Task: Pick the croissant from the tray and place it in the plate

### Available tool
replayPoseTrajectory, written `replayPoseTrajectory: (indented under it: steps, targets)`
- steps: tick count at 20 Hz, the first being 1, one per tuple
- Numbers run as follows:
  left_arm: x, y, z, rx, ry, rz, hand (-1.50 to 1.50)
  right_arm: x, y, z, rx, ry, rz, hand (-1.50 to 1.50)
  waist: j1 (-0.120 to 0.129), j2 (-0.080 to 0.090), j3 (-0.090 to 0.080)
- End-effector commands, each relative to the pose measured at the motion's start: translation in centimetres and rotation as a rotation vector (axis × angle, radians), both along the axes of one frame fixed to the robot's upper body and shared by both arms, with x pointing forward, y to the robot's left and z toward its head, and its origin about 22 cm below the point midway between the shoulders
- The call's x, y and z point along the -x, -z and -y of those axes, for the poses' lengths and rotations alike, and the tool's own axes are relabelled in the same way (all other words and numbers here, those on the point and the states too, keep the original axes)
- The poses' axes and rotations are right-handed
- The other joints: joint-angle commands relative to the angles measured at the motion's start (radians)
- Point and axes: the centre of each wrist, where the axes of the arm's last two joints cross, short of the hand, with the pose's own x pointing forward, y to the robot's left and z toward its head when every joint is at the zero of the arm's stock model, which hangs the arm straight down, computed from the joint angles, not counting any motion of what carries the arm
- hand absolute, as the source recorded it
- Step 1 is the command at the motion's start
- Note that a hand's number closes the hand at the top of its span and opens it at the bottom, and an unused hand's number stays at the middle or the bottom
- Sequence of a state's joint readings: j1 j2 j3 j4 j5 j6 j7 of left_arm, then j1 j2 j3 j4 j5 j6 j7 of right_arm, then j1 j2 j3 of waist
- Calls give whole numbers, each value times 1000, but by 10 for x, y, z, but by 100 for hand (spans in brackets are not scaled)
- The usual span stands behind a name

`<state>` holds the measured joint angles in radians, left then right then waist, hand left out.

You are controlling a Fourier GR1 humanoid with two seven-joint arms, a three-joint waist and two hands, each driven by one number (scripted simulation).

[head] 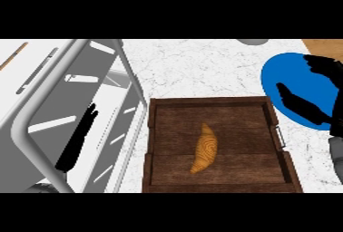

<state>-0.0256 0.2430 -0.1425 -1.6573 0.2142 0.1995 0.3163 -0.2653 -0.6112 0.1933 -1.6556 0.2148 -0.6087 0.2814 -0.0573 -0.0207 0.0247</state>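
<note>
Golden-brown and ridged, the croissant (204, 149) is seen lying in the middle of the tray (153, 149), in the lower centre of the frame. Its long axis is set almost straight up and down the picture, with the upper tip leaned slightly to the right and the lower end pointed toward the bottom edge; its outward curve is turned to the right. It is touched by neither hand.

Dark wood planks make up the tray, which is walled on all sides and fitted with a small metal handle (280, 136) on its right wall. It is set on a white marbled counter (201, 68). A pale metal frame (40, 104) is spread over the left of the frame, just beside the tray.

Across that frame, at the lower left, the left hand (75, 145) is shown edge-on as a thin black shape, fingers straight, nothing held.

Farther up, at the upper right, a blue plate (285, 68) is laid on the counter, close beside the tray's far right corner. The right hand (305, 106) is seen over it, its fingers spread and uncurled, with nothing grasped; whether the plate is touched cannot be told.

At the top edge a grey rounded object (251, 41) is partly shown, a patch of light wood (325, 45) fills the upper right corner, and a thin strip of light wood shows through at the upper left
</note>
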Motion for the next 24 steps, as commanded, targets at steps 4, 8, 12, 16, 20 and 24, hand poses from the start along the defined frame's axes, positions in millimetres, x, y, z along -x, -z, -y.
replayPoseTrajectory:
  steps: [4,8,12,16,20,24]
  targets:
    - [27,57,-3,8,-10,-155,0,53,-2,-21,15,6,54,-150,8,11,-29]
    - [21,48,-7,2,-9,-156,0,66,6,-26,149,-21,-159,-150,27,15,-32]
    - [12,34,0,18,24,-155,0,78,3,-32,277,-62,-418,-150,41,16,-34]
    - [12,45,-2,0,28,-163,0,85,-19,-52,342,-70,-527,-150,59,22,-35]
    - [4,49,15,8,38,-151,0,88,-22,-70,397,-15,-649,-150,60,25,-32]
    - [-5,42,16,-3,53,-148,0,81,-25,-99,414,-12,-694,-150,74,26,-30]
